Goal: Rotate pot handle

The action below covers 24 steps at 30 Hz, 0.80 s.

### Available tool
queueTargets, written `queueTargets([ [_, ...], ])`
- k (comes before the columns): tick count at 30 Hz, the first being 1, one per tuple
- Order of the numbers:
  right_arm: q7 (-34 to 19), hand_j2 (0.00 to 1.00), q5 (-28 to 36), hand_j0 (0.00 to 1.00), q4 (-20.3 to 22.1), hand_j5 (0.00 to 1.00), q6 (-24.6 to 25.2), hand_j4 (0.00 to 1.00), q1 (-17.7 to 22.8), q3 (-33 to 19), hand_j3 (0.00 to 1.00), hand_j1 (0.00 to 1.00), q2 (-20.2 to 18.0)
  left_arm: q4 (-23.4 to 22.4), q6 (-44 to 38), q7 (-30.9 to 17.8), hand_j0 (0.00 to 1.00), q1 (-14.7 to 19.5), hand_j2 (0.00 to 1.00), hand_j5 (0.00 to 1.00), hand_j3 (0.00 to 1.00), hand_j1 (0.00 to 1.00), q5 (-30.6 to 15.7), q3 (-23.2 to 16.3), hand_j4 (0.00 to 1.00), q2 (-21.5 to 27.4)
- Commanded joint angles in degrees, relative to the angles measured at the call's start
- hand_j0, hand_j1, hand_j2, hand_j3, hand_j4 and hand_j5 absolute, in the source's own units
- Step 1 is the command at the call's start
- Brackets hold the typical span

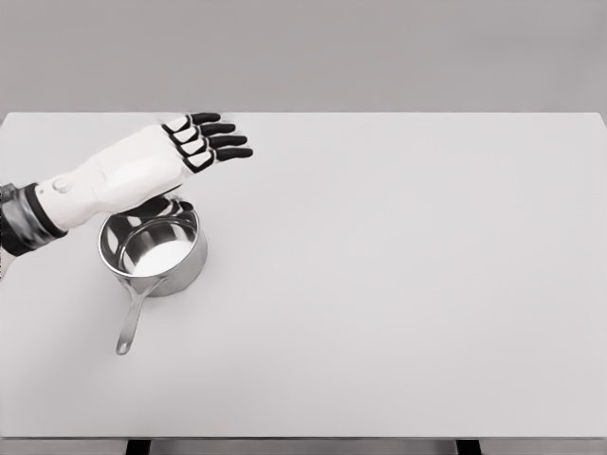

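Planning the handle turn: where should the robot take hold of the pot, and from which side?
Probably the long thin handle, which juts from the pot toward the table's near edge, down and slightly left. Gripping near its free end, from above, gives most leverage. The left hand, open, sits beyond the pot and would have to come back toward the robot.

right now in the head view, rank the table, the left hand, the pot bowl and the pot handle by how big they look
1. table, fills most of the view
2. pot bowl
3. left hand, close to the bowl in apparent size and above the table, so this order is unsure
4. pot handle, thin and clearly smallest
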<state>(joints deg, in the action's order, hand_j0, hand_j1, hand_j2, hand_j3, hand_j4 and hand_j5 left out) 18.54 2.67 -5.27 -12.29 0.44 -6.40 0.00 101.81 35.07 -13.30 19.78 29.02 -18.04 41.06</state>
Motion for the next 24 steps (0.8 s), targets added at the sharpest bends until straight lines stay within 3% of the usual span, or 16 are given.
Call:
queueTargets([
  [1, 0.0, 1.0, 0.1, 1.0, 0.0, 1.0, 0.0, 1.0, 0.0, 0.0, 1.0, 1.0, 0.0, 0.7, -0.1, -0.1, 1.0, 0.0, 1.0, 1.0, 1.0, 1.0, -0.2, -0.2, 1.0, -0.1],
  [6, 0.0, 1.0, 0.1, 1.0, 0.0, 1.0, 0.0, 1.0, 0.0, 0.0, 1.0, 1.0, 0.0, 0.7, -0.1, -0.1, 1.0, -1.7, 1.0, 1.0, 1.0, 1.0, 0.4, -6.0, 1.0, -0.1],
  [11, 0.0, 1.0, 0.1, 1.0, 0.0, 1.0, 0.0, 1.0, 0.0, 0.0, 1.0, 1.0, 0.0, 0.7, -0.1, -0.1, 1.0, -4.4, 1.0, 1.0, 1.0, 1.0, 1.0, -6.0, 1.0, 0.2],
  [20, 0.0, 1.0, 0.1, 1.0, 0.0, 1.0, 0.0, 1.0, 0.0, 0.0, 1.0, 1.0, 0.0, 0.7, -0.1, -0.1, 1.0, -3.7, 1.0, 1.0, 1.0, 1.0, 1.8, -5.7, 1.0, -0.1],
  [24, 0.0, 1.0, 0.1, 1.0, 0.0, 1.0, 0.0, 1.0, 0.0, 0.0, 1.0, 1.0, 0.0, -3.5, -0.1, -0.1, 1.0, -2.6, 1.0, 1.0, 1.0, 1.0, 2.8, -3.8, 1.0, -0.5],
])
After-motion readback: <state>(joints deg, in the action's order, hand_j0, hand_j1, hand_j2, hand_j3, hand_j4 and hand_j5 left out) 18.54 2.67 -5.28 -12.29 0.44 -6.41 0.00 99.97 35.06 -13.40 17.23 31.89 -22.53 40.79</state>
